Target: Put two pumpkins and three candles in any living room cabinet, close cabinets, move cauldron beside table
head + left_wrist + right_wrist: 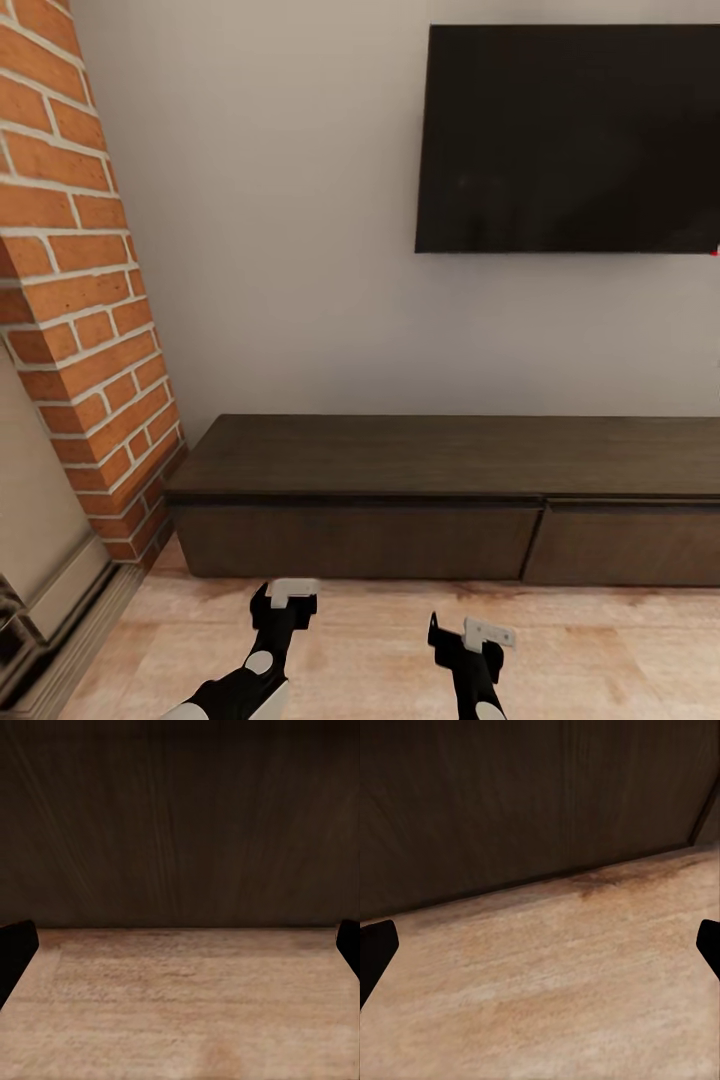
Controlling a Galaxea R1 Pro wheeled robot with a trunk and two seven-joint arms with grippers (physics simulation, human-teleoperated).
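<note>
We face the low dark cabinet point(440, 500) under the TV point(570, 140), fronts shut. Left gripper point(285, 597) and right gripper point(470, 632) spread wide, empty (progress unclear); we can't place pumpkins, candles, cauldron.

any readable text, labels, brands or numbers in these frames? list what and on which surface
None readable.
TV: screen black, no logo or brand mark to be seen.
Low cabinet: plain dark wood fronts, no labels.
Brick column, wall and wood floor: no signs or numbers.
Both wrist views: bare wood, no text.
</note>
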